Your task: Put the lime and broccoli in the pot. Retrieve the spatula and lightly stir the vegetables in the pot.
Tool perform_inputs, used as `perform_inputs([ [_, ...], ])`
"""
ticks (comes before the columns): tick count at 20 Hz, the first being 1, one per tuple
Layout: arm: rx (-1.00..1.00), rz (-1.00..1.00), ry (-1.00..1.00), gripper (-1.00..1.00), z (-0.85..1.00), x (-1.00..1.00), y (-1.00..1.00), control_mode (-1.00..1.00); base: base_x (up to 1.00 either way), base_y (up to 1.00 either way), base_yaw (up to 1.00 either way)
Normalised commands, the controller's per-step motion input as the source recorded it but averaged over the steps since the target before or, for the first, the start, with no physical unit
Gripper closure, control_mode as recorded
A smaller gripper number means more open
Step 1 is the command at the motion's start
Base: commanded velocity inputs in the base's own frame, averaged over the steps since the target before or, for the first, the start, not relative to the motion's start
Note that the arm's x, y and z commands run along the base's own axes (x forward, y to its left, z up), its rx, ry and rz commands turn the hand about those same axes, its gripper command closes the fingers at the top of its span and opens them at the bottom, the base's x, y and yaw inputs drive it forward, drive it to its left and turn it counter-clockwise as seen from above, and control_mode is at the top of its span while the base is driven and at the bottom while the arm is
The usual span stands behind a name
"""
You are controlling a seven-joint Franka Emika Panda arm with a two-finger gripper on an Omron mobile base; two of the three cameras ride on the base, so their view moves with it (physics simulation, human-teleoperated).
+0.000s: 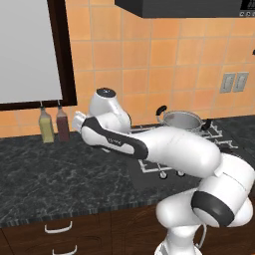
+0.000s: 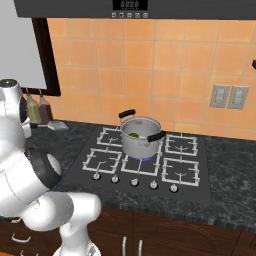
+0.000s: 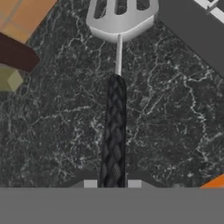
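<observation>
Gripper (image 3: 112, 183) clamped on spatula (image 3: 114, 131) handle end. Risk: long lever twists in the fingers, and the head clips the pot (image 2: 140, 136) rim.

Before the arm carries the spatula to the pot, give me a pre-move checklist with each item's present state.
1. Gripper shut on the spatula handle: ok.
2. Spatula lifted off the counter: cannot tell.
3. Lime in the pot: ok, something yellow-green shows inside.
4. Broccoli in the pot: cannot tell.
5. Pot upright on the stove, mouth open: ok.
6. Two bottles near the spatula upright: ok.
</observation>
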Motion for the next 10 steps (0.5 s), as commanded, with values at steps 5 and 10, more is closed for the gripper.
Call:
perform_inputs([
  [5,0.00,-0.02,-0.01,1.00,0.61,-0.19,-0.32,-1.00,0.00,0.00,0.00],
  [10,0.00,-0.04,-0.05,1.00,0.47,-0.34,-0.30,-1.00,0.00,0.00,0.00],
])
